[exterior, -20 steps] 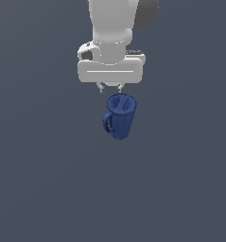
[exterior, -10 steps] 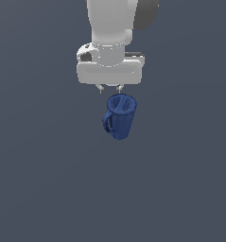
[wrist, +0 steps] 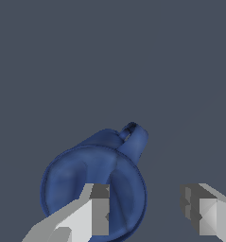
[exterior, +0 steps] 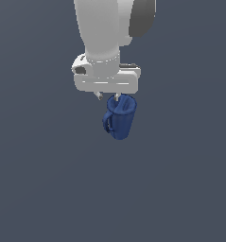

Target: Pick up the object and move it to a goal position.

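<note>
Plain dark grey ground all round; my gripper (wrist: 145, 212), fingers apart, hangs over the blue mug (exterior: 119, 117), one finger (wrist: 96, 210) inside its open mouth, the other outside the rim, handle (wrist: 132, 140) on its side.

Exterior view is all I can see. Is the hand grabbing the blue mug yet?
Observer: No. The wrist view shows the hand open: one finger hangs over the mug's mouth, and the other is outside it, not touching.
Operator: Is anything in the mug?
Observer: It looks empty inside.
Operator: Where's the handle?
Observer: The handle sticks out on the side of the finger outside the mug.
</note>
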You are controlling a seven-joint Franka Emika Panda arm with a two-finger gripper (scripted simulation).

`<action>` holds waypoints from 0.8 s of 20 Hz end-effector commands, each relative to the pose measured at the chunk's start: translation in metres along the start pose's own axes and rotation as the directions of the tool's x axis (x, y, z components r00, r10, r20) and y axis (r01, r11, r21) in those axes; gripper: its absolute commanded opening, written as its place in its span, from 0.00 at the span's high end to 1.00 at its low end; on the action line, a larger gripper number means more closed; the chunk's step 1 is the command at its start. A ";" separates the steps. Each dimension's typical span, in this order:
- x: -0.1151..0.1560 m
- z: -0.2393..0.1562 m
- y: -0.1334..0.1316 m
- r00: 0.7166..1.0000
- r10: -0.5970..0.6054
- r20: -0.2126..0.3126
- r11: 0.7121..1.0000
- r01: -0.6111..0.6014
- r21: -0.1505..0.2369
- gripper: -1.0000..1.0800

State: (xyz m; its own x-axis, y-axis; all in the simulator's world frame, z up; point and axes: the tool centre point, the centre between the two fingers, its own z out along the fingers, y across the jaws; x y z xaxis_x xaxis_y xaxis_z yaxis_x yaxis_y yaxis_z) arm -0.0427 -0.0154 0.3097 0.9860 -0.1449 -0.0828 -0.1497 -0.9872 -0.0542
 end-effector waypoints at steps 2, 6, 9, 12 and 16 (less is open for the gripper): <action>0.009 0.011 0.003 0.996 0.062 0.063 0.998 -0.064 0.021 0.38; 0.020 0.026 0.008 0.978 0.143 0.153 0.988 -0.151 0.042 0.38; 0.028 0.038 0.011 0.955 0.198 0.222 0.975 -0.215 0.052 0.38; 0.035 0.051 0.014 0.924 0.248 0.291 0.960 -0.275 0.056 0.38; 0.042 0.068 0.018 0.872 0.305 0.382 0.935 -0.350 0.054 0.38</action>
State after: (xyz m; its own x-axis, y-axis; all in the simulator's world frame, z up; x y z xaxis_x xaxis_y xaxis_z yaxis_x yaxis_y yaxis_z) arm -0.0107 -0.0331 0.2445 0.8130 -0.3872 -0.4349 -0.4632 -0.8827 -0.0799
